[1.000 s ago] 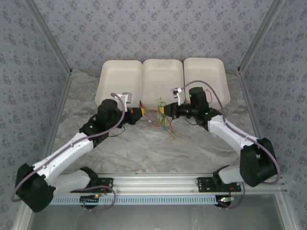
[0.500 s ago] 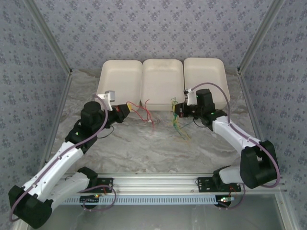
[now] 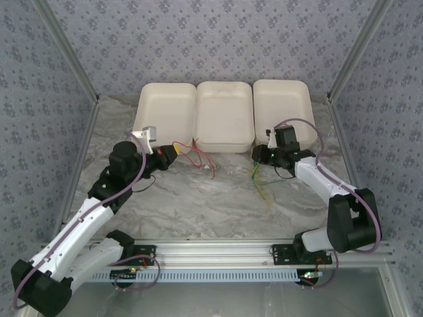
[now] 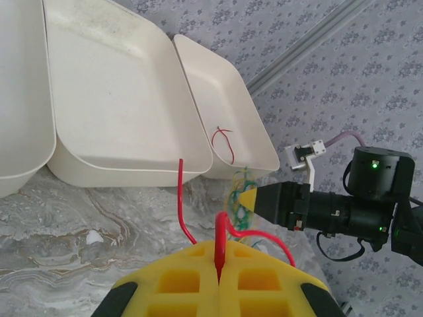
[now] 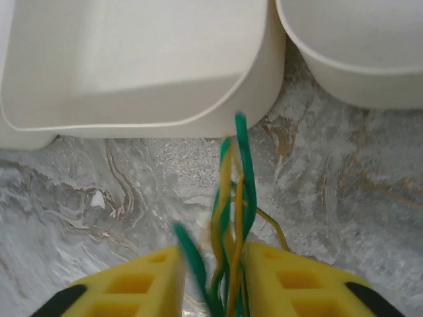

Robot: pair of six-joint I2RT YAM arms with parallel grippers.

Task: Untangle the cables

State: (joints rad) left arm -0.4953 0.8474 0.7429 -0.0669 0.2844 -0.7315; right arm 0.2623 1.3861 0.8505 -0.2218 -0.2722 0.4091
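By trays' near edge, saw L jaws clamped on red cable; R jaws apart, green/yellow cables between.

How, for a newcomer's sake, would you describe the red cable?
Start at the three white trays at the back. In front of the left one, the left gripper pinches the red cable. The other cables, at the right gripper, are green and yellow.

The marbled table bears three white trays and loose green-yellow cables.
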